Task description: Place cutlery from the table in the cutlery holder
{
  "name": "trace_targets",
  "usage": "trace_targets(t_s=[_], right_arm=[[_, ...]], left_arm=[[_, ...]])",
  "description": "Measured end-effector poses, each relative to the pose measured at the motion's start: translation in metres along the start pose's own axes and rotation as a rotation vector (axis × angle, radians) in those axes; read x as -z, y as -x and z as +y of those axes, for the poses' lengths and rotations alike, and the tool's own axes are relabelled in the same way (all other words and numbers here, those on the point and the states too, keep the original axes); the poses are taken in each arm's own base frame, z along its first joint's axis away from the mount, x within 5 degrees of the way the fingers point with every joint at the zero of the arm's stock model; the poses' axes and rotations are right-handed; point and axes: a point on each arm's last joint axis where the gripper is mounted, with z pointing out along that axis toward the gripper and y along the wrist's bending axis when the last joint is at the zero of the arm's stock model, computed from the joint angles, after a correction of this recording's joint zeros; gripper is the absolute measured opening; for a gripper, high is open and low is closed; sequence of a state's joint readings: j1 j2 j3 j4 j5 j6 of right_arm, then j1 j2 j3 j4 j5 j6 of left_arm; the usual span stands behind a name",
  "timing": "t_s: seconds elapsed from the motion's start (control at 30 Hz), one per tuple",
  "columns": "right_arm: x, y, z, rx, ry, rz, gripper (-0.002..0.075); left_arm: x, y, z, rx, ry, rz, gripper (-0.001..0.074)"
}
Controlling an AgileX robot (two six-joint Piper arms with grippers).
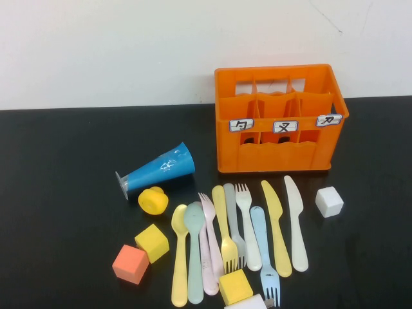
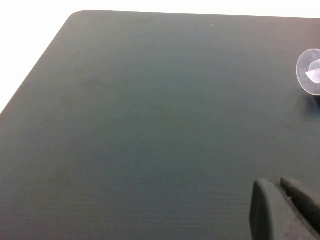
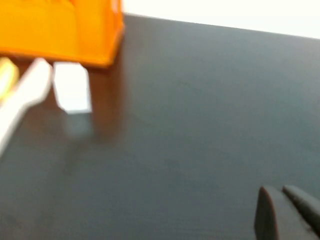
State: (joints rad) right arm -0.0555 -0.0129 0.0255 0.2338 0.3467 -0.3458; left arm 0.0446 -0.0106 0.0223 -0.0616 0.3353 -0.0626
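Cutlery (image 1: 241, 238) lies untouched on the surface (image 1: 58, 193), lower centre; holder (image 1: 278, 119) upper right.
Left gripper (image 2: 287, 212) and right gripper (image 3: 285, 212) hover over bare surface, both closed; best start with the outermost white knife (image 1: 296, 222), gripping mid-handle.

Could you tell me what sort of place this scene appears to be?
Probably a lab test bench, not a kitchen: a bare black table against a plain wall, toy cubes among plastic cutlery, a labelled orange crate. Neither hand appears overhead.
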Motion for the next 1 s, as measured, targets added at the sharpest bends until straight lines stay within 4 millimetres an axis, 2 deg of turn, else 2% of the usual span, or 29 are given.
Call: trace_targets(t_s=[0.23,0.37,0.63,0.77,0.87,1.0], right_arm=[[0.002,0.012,0.017,-0.643,0.23,-0.066,-0.0003],[0.003,0.016,0.019,-0.769,0.27,-0.092,-0.0003],[0.003,0.017,0.018,-0.611,0.249,-0.125,-0.0003],[0.006,0.018,0.023,-0.528,0.297,-0.086,-0.0003],[0.017,0.033,0.029,-0.422,0.367,-0.041,-0.0003],[0.032,0.065,0.033,-0.265,0.429,0.089,-0.0003]], left_arm=[[0.0,0.0,0.0,0.002,0.0,0.0,-0.0001],[0.0,0.0,0.0,0.002,0.0,0.0,-0.0001],[0.0,0.0,0.0,0.002,0.0,0.0,-0.0001],[0.0,0.0,0.0,0.002,0.0,0.0,-0.0001],[0.0,0.0,0.0,0.002,0.0,0.0,-0.0001],[0.0,0.0,0.0,0.002,0.0,0.0,-0.0001]])
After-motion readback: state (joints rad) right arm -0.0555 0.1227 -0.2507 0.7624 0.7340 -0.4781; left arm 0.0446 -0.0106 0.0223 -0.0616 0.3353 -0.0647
